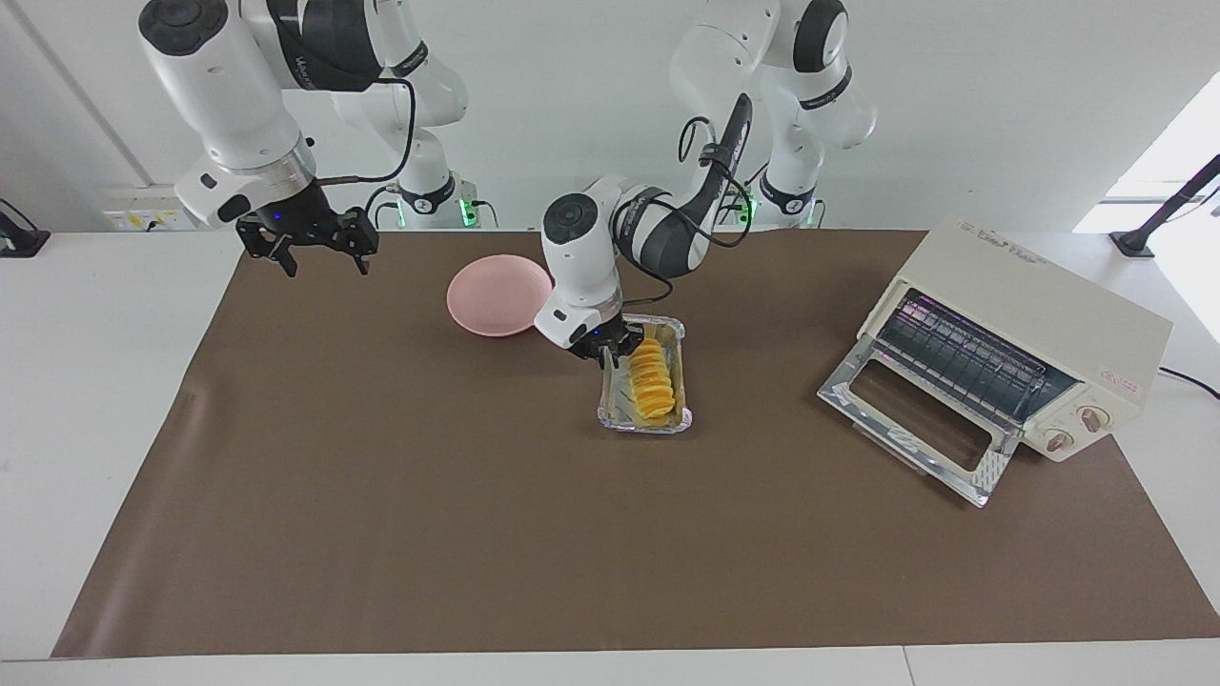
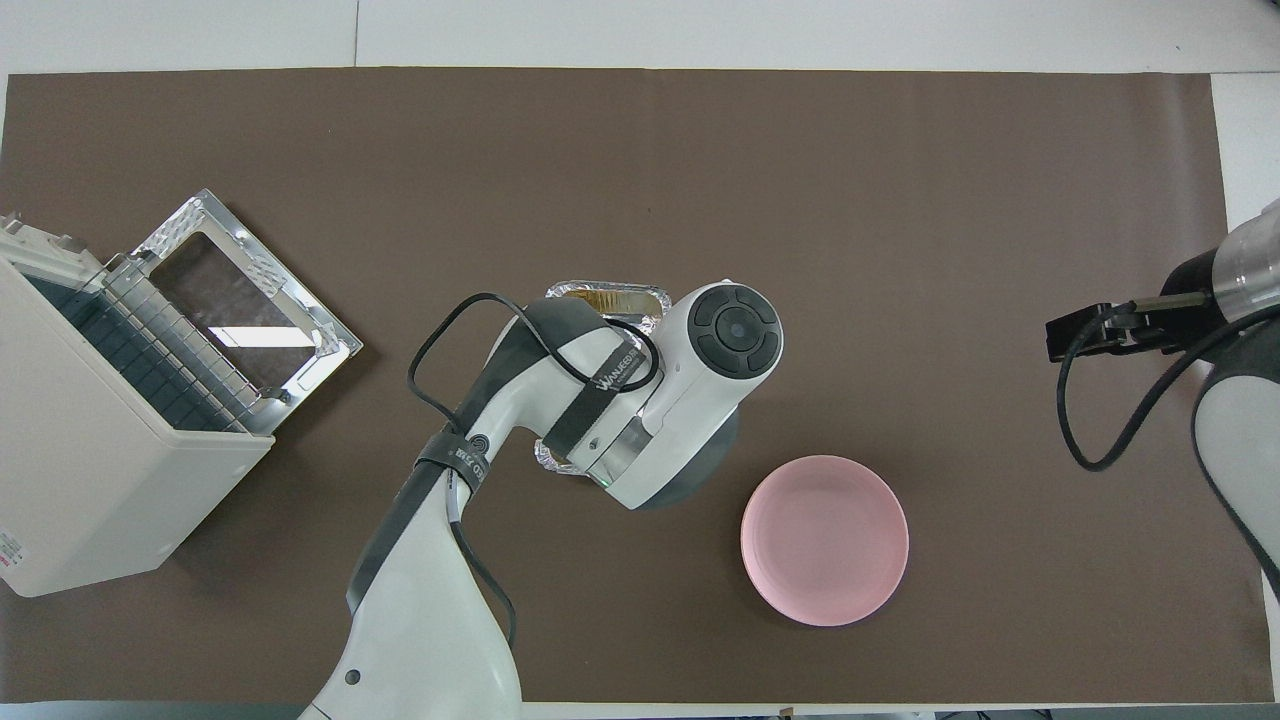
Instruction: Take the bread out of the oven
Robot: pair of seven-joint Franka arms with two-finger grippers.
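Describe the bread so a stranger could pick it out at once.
Start at the cream-white oven with its door dropped open at the left arm's end of the table. Toward the table's middle lies a silver foil tray, beside the pink plate. The bread lies in that tray: the only golden-yellow thing, ridged crosswise like slices, with the left end effector at its edge.

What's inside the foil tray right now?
The bread lies lengthwise in the foil tray. The left tool is at the tray's edge nearer the pink plate. In the overhead view the left arm covers nearly all of the tray.
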